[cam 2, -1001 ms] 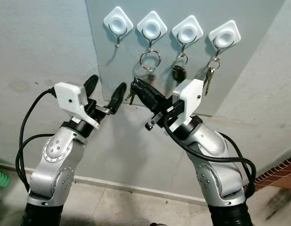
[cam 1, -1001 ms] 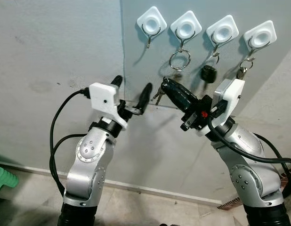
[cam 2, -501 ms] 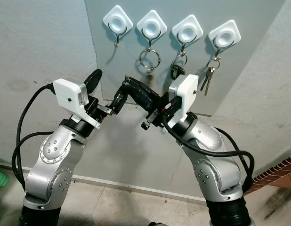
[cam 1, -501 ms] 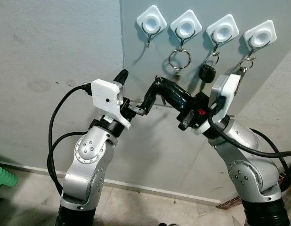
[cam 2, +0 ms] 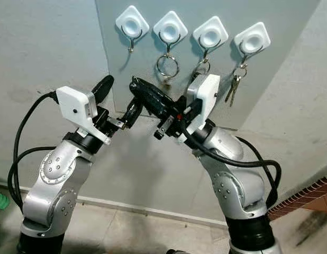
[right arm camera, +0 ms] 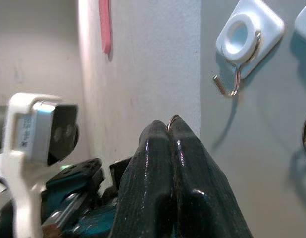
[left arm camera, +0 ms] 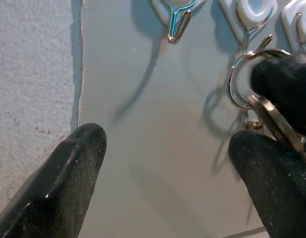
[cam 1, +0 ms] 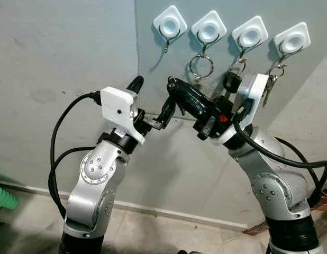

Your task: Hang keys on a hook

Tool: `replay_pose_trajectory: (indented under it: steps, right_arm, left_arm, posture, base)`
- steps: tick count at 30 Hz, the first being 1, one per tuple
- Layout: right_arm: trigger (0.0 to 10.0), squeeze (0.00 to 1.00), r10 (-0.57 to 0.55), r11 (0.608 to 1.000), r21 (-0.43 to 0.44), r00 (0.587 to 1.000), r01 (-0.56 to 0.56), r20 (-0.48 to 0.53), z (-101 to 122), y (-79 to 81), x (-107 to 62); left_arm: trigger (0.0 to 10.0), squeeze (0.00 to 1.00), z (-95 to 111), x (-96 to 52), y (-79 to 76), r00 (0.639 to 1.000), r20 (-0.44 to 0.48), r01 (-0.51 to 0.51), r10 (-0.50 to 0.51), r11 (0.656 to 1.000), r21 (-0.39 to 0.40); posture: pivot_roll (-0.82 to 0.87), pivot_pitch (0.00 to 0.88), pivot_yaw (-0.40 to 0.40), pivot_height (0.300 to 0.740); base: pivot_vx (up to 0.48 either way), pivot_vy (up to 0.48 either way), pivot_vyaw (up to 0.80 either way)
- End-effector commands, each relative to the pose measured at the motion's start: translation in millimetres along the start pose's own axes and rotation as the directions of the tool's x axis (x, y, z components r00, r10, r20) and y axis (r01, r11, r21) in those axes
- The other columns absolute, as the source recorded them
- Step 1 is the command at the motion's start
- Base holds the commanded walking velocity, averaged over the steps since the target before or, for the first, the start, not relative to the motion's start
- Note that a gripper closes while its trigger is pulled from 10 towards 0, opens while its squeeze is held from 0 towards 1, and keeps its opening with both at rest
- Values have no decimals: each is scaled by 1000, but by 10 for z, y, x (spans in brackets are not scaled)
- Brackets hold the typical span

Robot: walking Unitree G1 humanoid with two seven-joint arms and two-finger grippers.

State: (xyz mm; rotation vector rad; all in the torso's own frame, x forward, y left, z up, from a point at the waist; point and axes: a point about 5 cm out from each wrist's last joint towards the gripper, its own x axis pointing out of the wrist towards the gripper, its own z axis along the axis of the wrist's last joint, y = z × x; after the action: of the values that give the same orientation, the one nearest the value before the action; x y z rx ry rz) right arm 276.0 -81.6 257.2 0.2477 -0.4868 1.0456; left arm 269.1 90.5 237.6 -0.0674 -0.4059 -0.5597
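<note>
Grey wall panel (cam 1: 153, 58) carries 4 hooks. Right claw (cam 1: 173, 88), clamped on keys (left arm camera: 272, 116), should lift to empty hook (cam 1: 169, 26); left claw (cam 1: 151, 100) gapes, empty.

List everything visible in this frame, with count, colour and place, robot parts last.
Hooks: four, white bases with metal hooks, in a row on the grey panel; leftmost one bare.
Key ring: one, silver, on the second hook.
Black fob: one, on the third hook.
Keys: one silver bunch, on the fourth hook.
Green object: one, floor, far left.
Left claw: black, open, below the bare hook.
Right claw: black, shut on a metal ring, beside the left claw.
</note>
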Motion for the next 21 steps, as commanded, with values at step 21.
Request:
replay_pose_trajectory:
  steps: [21]
  right_arm:
    - [10000,0,-3,998,-64,997,8,71,71,-197,202]
  left_arm:
    - [10000,0,90,-60,127,1000,9,-25,25,999,32]
  posture:
    - [14,122,-79,740]
  base:
    - [0,0,0]
